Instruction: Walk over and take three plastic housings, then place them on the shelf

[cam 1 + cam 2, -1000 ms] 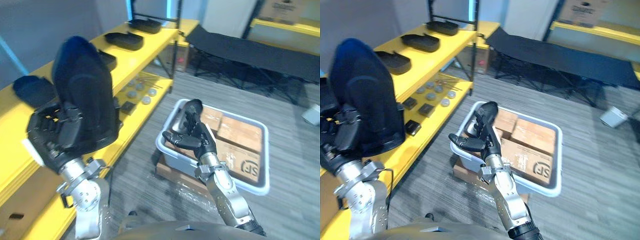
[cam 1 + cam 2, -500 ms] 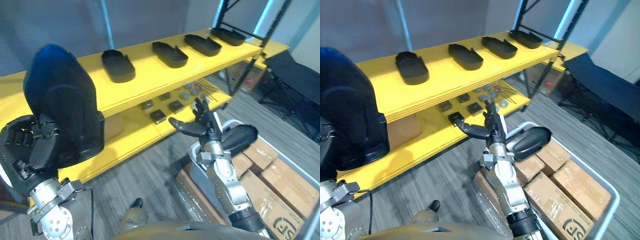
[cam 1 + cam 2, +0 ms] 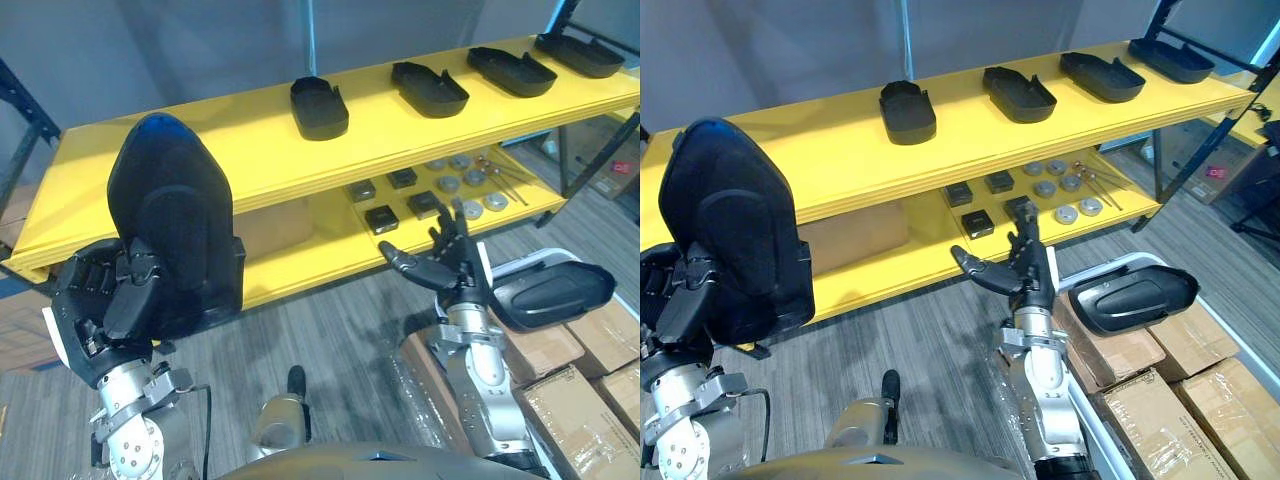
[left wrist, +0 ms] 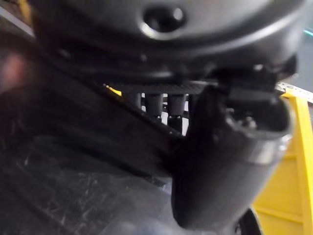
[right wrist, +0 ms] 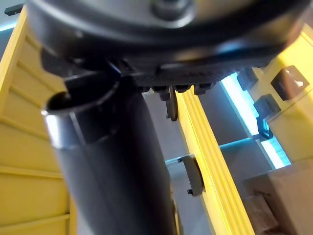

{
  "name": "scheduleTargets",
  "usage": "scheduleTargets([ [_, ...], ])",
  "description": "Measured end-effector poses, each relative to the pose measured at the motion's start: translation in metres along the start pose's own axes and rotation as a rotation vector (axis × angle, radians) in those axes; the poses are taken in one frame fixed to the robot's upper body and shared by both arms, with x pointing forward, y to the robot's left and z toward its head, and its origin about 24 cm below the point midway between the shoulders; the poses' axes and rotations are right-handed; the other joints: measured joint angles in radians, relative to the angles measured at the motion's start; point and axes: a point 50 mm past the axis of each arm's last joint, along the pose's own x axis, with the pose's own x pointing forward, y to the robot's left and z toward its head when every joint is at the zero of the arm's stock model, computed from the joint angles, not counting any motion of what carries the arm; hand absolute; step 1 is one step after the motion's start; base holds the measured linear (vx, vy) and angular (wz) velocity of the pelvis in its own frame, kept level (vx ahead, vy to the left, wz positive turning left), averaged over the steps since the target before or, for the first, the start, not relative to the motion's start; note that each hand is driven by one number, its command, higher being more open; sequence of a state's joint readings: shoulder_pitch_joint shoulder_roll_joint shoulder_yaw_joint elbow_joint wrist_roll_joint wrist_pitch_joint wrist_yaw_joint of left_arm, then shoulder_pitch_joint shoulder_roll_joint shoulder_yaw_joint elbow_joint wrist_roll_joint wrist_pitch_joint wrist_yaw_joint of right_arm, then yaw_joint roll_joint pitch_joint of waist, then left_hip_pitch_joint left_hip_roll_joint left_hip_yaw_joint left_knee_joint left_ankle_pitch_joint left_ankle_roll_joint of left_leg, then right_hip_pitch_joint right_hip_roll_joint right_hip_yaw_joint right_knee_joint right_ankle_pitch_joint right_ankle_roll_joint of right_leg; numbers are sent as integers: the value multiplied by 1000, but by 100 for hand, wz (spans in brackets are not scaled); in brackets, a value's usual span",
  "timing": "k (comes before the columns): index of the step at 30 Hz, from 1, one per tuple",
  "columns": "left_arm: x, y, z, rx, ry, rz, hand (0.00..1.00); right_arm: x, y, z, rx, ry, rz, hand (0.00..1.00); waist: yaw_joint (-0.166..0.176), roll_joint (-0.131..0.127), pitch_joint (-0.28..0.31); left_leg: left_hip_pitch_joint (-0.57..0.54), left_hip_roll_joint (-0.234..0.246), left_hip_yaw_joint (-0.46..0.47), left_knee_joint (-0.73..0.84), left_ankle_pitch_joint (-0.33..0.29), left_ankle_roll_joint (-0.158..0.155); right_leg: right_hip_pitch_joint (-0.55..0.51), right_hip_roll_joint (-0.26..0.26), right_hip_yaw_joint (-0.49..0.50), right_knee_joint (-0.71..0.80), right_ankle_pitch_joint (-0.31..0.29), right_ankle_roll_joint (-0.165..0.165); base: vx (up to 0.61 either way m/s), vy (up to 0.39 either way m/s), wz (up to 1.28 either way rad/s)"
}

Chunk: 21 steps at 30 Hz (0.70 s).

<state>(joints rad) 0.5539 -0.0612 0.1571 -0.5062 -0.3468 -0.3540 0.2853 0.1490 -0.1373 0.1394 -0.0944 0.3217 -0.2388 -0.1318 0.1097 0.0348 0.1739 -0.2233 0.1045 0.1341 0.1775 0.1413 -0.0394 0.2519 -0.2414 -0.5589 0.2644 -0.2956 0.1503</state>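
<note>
Far left, the L hand (image 3: 105, 310) had its fingers curled tight round the low end of a big black rounded plastic housing (image 3: 175, 230). That housing stood up on end, long way pointing up, w/ the hand under it.

Just past it ran the long yellow shelf (image 3: 250, 150). The left part of its top board was bare, right behind the held housing. Moving right, a row of four flat black housings (image 3: 319, 105) lay on the top board, each w/ its long way running front to back. On the lower board sat small black blocks (image 3: 381, 217) & grey round discs (image 3: 470, 208).

Next came the R hand (image 3: 445, 265), in front of the lower board, fingers straight & spread, thumb out, holding nothing.

Far right, one more dark housing (image 3: 550, 293) lay flat over the pale grey bin (image 3: 520, 266) of brown cardboard boxes (image 3: 600, 335).

I think the step in hand was putting the held housing on the top board. The L hand was nearer the bare spot; the R hand was well apart from it. The housing prob. needs tipping from upright to flat, long way front to back, to match the row.
</note>
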Motion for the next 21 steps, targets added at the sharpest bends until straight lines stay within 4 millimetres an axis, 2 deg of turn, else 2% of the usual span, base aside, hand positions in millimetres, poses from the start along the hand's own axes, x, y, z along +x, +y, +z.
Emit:
scheduleTargets([
  [3,5,-5,1,-14,-14,-11,0,9,12,6,39,-44,10,100,-1,-30,23,-50,-25,1,113,-69,17,-3,-37,0,17,-7,15,102,112,5],
  [4,8,-8,1,-22,-24,-17,0,10,15,6,51,-48,-8,100,6,-47,32,-48,-48,5,148,-108,21,21,-60,-10,15,-9,14,159,127,19],
  [5,10,-10,2,-30,-32,-23,0,10,15,6,25,-52,-26,100,5,-59,31,-47,-74,2,171,-140,29,41,-81,-11,35,-2,5,176,140,29],
  [6,12,-12,1,-36,-33,-27,0,10,14,6,20,-55,-32,100,0,-56,32,-47,-85,-6,179,-148,36,33,-95,-5,74,14,-7,186,188,57],
  [7,15,-16,1,-38,-37,-43,0,9,12,5,19,-53,-41,100,-7,-46,27,-41,-99,-28,170,-152,46,-20,-122,32,197,57,-62,175,228,55],
  [9,20,-20,5,9,-83,-69,0,10,11,6,19,-58,-44,100,-3,-50,30,-3,-113,-43,115,-152,53,-115,-160,109,374,178,-123,202,225,35],
  [10,22,-20,7,34,-100,-76,0,10,13,6,19,-60,-36,100,-7,-54,29,27,-120,-54,78,-153,59,-153,-169,156,442,262,-134,185,119,22],
  [11,24,-20,8,40,-108,-82,0,10,14,7,5,-68,-28,100,-13,-56,28,58,-129,-71,42,-153,71,-187,-166,211,504,303,-117,208,78,41],
  [12,28,-21,10,36,-126,-79,0,12,17,9,0,-91,-5,100,-33,-51,31,94,-128,-102,4,-143,94,-252,-136,259,589,197,-112,252,88,46],
  [14,29,-22,11,29,-135,-72,0,14,19,11,0,-101,16,100,-54,-41,37,142,-126,-127,-29,-146,98,-310,-88,264,584,111,-114,278,82,39],
  [15,30,-24,11,25,-137,-73,0,15,18,12,-2,-107,21,100,-62,-37,39,168,-122,-140,-45,-149,100,-340,-47,269,505,79,-121,211,35,29],
  [16,31,-25,11,19,-140,-77,0,15,17,13,-4,-111,21,100,-65,-36,38,175,-118,-145,-47,-153,99,-354,-21,279,445,77,-122,195,-16,40],
  [17,33,-30,10,5,-143,-92,0,16,14,16,-6,-124,17,100,-70,-35,38,179,-112,-164,-45,-163,97,-373,33,322,300,82,-115,154,-48,44],
  [18,34,-32,9,1,-141,-97,0,16,12,18,-9,-131,14,100,-77,-35,38,180,-112,-183,-42,-166,94,-381,56,351,234,87,-108,225,-130,79],
  [19,36,-35,4,-3,-127,-105,0,16,9,22,-14,-149,4,100,-95,-35,38,183,-114,-221,-40,-169,90,-394,91,408,128,104,-89,188,-140,96],
  [20,35,-36,0,0,-106,-109,0,17,6,27,-18,-167,-3,100,-108,-44,34,193,-122,-251,-40,-176,78,-392,110,453,43,130,-66,192,-159,96],
  [21,35,-36,-3,3,-93,-110,0,17,6,29,-19,-178,-5,100,-111,-55,28,197,-132,-264,-39,-181,70,-388,113,468,10,155,-71,228,-239,81],
])
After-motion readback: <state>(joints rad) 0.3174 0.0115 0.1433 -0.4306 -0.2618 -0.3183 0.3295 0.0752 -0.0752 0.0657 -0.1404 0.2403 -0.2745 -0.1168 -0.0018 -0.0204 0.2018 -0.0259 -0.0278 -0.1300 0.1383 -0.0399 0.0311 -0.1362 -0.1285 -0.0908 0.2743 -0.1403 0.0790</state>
